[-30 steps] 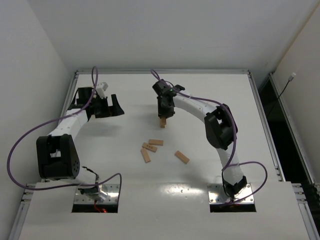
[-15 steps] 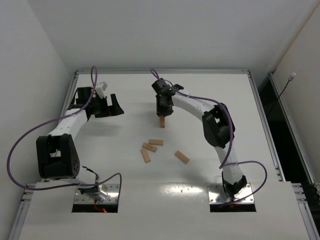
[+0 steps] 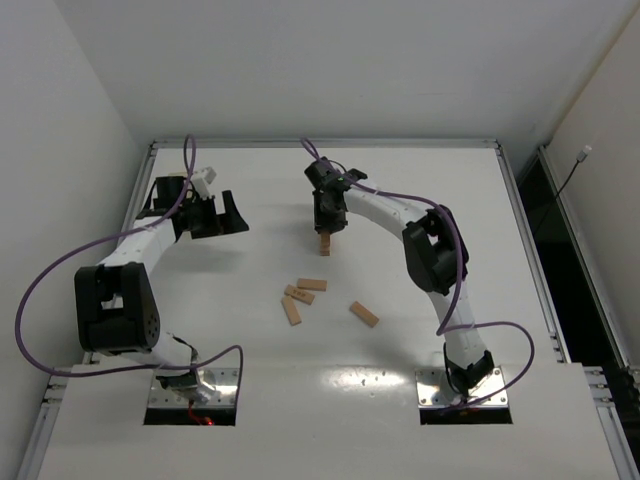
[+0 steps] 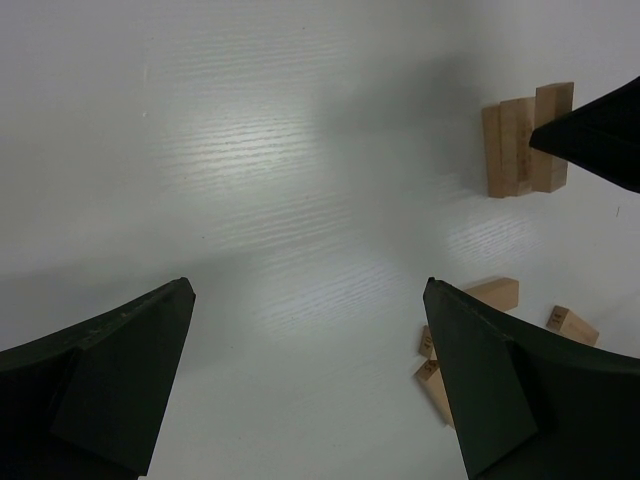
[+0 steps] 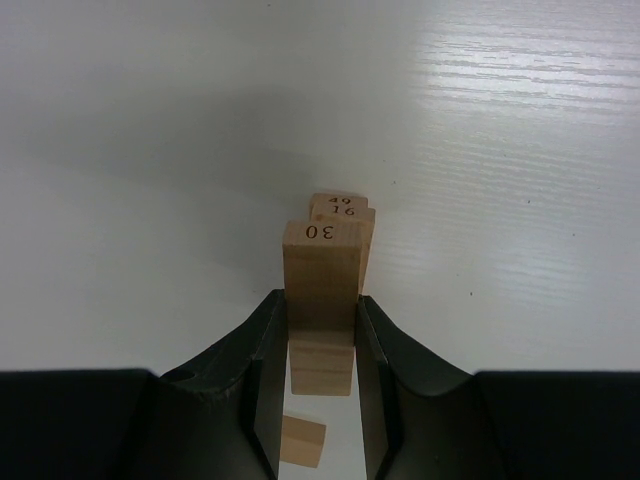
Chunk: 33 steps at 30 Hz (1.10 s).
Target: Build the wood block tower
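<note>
Wooden, pale tan and slim: that is the bar (image 5: 320,275) I pinch in my right claw (image 5: 320,295), both fingers pressed against its long sides. Its long axis runs across my fingers, and the end stamped 30 sticks out past their tips. Two more stamped ends show just behind it. Together they make the tower (image 4: 520,140): three bars, long sides touching, all pointing the same way. They lie flat, one on top of another. The tower sits on the white table (image 3: 430,180) near the middle, a little toward the far edge. Four loose bars (image 3: 298,295) lie flat nearer my bases, three close together and one apart to the right, at differing angles. My left claw (image 4: 308,290) hangs spread wide at the left side, well apart from the tower.
</note>
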Available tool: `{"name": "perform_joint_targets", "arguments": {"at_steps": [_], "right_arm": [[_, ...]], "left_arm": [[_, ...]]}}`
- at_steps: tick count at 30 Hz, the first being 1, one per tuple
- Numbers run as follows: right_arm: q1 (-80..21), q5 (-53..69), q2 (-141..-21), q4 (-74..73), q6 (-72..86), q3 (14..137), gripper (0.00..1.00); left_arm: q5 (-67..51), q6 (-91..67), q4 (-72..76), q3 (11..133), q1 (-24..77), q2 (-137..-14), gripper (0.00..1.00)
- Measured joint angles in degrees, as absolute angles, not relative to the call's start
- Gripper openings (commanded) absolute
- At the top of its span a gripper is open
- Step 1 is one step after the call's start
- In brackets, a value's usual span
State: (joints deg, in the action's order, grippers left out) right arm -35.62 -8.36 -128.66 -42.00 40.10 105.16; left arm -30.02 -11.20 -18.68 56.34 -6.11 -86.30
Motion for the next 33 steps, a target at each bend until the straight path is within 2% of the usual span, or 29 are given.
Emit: {"name": "perform_joint_targets", "arguments": {"at_steps": [9,13,15,16,18,21,33], "right_arm": [[-35.57,-8.36,-129.23,-41.76,40.05,105.16,0.01],[-35.57,-8.32,-129.47,-41.58,40.05,105.16,0.10],[-35.57,-8.32,-129.47,-41.50,39.86,105.19,0.11],[-35.57,-8.32,-129.47,-41.41,39.68,105.19,0.15],[-35.57,-8.32,-129.47,-41.19,39.51,105.16,0.17],[-35.48,-8.32,-129.47,-40.97,39.40,105.19,0.26],[-35.38,-8.16,-130.39,-40.71,38.72,105.25,0.28]], "left_arm": [[-30.50,-11.20,-18.70,56.31,-6.11,-86.43,1.00],[-30.59,-11.20,-18.72,56.31,-6.11,-86.54,0.98],[-30.63,-11.20,-18.72,56.31,-6.13,-86.59,0.98],[-30.63,-11.20,-18.72,56.31,-6.15,-86.59,0.98],[-30.72,-11.20,-18.72,56.34,-6.35,-86.63,0.98],[-30.81,-11.20,-18.72,56.31,-6.52,-87.18,0.98],[-30.98,-11.20,-18.74,56.31,-6.72,-87.70,0.96]]}}
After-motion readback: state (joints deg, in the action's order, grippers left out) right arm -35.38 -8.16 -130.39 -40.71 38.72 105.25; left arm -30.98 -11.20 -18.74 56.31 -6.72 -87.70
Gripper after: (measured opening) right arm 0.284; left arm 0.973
